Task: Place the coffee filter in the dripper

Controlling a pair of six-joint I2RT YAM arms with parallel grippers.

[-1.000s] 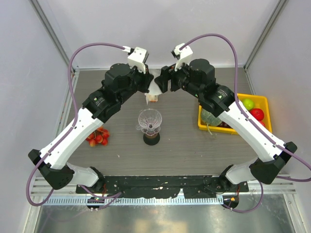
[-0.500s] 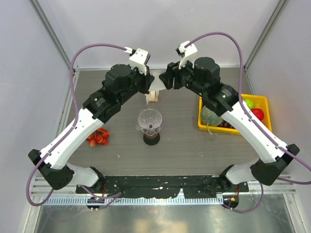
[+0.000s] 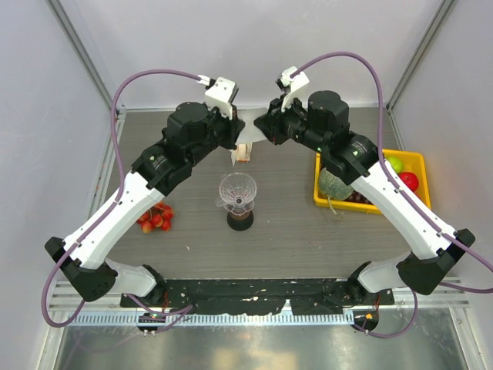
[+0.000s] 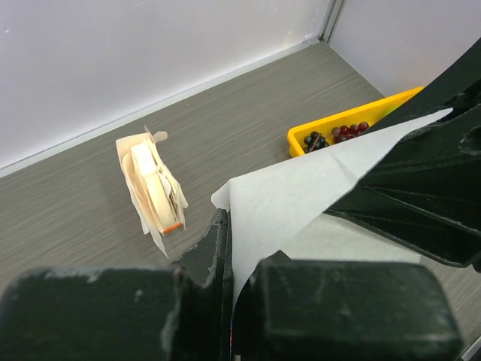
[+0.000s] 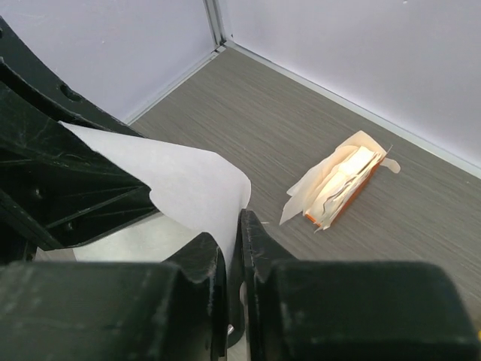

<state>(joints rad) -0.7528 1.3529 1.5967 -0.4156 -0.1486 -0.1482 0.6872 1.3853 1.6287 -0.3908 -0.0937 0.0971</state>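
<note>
Above grey table (image 3: pixel 308 231), left fingers (image 4: pixel 214 256) and right fingers (image 5: pixel 197 263) each clench opposite edges of the coffee filter (image 4: pixel 301 184).

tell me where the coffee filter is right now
In the top view the coffee filter is at the far middle of the table, pinched between the left gripper and right gripper, by the filter packet, beyond the dripper.
</note>
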